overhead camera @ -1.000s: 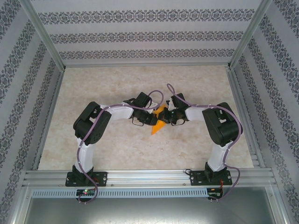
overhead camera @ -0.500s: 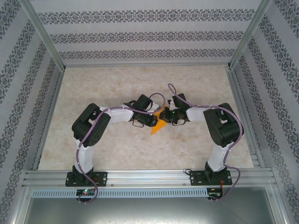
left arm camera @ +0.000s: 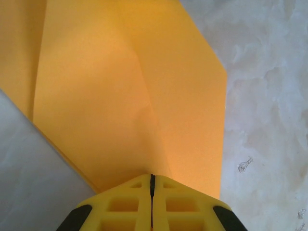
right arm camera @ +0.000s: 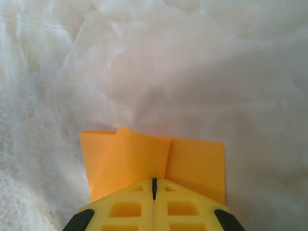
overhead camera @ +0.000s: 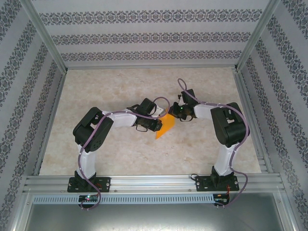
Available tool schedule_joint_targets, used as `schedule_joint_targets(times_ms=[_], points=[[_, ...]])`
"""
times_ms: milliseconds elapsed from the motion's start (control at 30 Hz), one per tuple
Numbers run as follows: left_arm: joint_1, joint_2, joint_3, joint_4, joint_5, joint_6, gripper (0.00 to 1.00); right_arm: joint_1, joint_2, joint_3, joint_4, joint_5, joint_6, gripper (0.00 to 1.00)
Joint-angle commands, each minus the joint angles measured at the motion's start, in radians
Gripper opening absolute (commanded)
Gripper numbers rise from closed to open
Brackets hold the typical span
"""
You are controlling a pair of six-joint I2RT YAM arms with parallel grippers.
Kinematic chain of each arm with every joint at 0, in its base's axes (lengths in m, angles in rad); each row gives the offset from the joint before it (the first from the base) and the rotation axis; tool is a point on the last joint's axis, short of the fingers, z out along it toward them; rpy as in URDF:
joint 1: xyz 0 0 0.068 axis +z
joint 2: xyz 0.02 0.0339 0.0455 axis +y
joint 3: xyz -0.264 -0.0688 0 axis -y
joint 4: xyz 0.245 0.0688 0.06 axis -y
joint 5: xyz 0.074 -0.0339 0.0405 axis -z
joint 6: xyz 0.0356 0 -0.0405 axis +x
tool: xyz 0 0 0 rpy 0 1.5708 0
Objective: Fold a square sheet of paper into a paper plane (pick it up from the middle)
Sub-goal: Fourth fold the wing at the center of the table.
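Orange paper plane [overhead camera: 164, 127], both edges pinched (open table [overhead camera: 120, 86] around).

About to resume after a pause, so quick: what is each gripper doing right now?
Left gripper: closed, pinching the paper.
Right gripper: closed, apparently pinching an edge of the paper.

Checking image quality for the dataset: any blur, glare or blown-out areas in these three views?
Top external: even soft light, sharp throughout, paper small but crisp. Left wrist: paper soft-focused close up, shading marks its creases, table at right sharper. Right wrist: table washed out and hazy, near white; paper edges and right claw clear.
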Motion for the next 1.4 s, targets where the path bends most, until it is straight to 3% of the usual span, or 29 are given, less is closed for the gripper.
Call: schedule_joint_targets(times_ms=[0, 133, 300, 467, 667, 1367], points=[[-0.009, 0.053, -0.071, -0.195, -0.085, 0.029, 0.09, -0.016, 0.038, 0.052, -0.047, 0.038, -0.047, 0.06], [-0.009, 0.053, -0.076, -0.194, -0.083, 0.029, 0.09, -0.034, 0.031, 0.065, -0.070, 0.026, -0.068, 0.06], [-0.009, 0.053, -0.070, -0.192, -0.078, 0.023, 0.09, -0.031, -0.110, 0.004, -0.104, 0.010, -0.078, 0.06], [-0.008, 0.069, -0.057, -0.188, -0.063, 0.019, 0.09, 0.025, -0.156, -0.045, -0.067, -0.084, -0.027, 0.06], [-0.009, 0.067, -0.054, -0.185, -0.060, 0.015, 0.09, 0.066, -0.072, -0.035, 0.007, -0.112, 0.019, 0.06], [-0.009, 0.066, -0.080, -0.190, -0.066, 0.019, 0.09, -0.004, 0.129, 0.157, -0.126, 0.003, -0.112, 0.05]])
